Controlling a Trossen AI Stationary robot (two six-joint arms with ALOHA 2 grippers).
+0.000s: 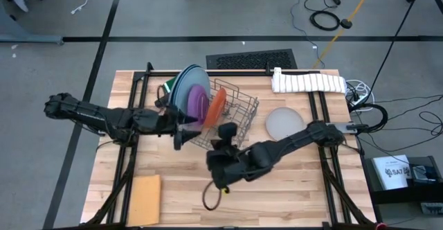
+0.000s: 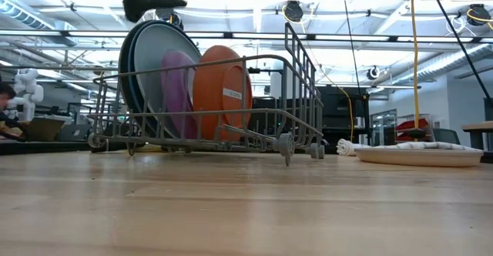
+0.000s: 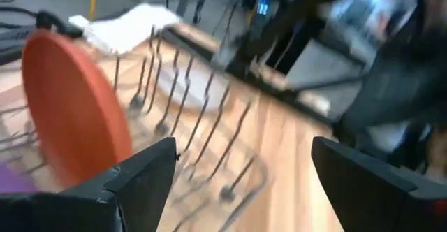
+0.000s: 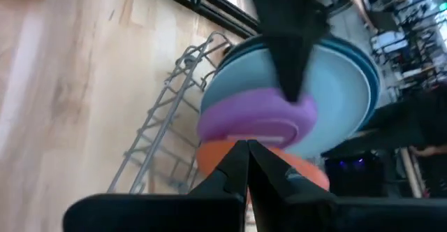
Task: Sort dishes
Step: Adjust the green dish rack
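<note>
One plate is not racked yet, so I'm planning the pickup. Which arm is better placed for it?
Probably right. The light grey plate lies flat beside the right arm; the right gripper is shut and empty. The left gripper, open, is at the left edge of the wire rack.

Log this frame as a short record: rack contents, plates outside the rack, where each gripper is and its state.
In rack: wire rack holds large plates, purple plate, orange plate, all on edge
Outside rack: light grey plate flat on table
Left gripper: open, beside rack
Right gripper: shut, empty, by rack's near side
Other: tan sheet, white towel
</note>
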